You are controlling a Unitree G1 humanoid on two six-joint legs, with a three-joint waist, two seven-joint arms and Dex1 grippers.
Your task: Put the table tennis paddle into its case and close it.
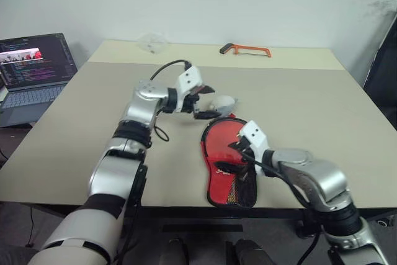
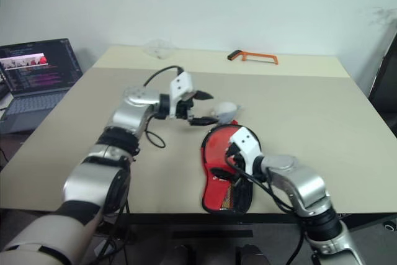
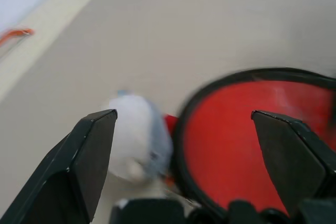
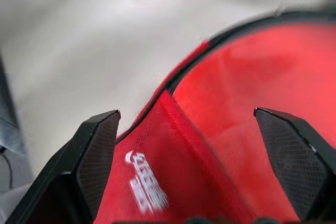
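Red fabric: we see the case lying flat near the front edge of the beige surface, red face up, black trim round it, mesh pocket at the near end.
Laptop: far left, off the surface, a laptop with a lit screen; its text is too small for us to read.
Left gripper: the left gripper hangs above the surface just behind the case, fingers spread wide, empty.
White object: a small rounded white thing sits just beside the case's far rim.
Logo: white lettering on the case, blurred, unreadable.
Paddle: we cannot make it out.
Right gripper: the right gripper hovers over the case, fingers apart, holding nothing.
Hacksaw: an orange-framed hacksaw lies at the far edge.
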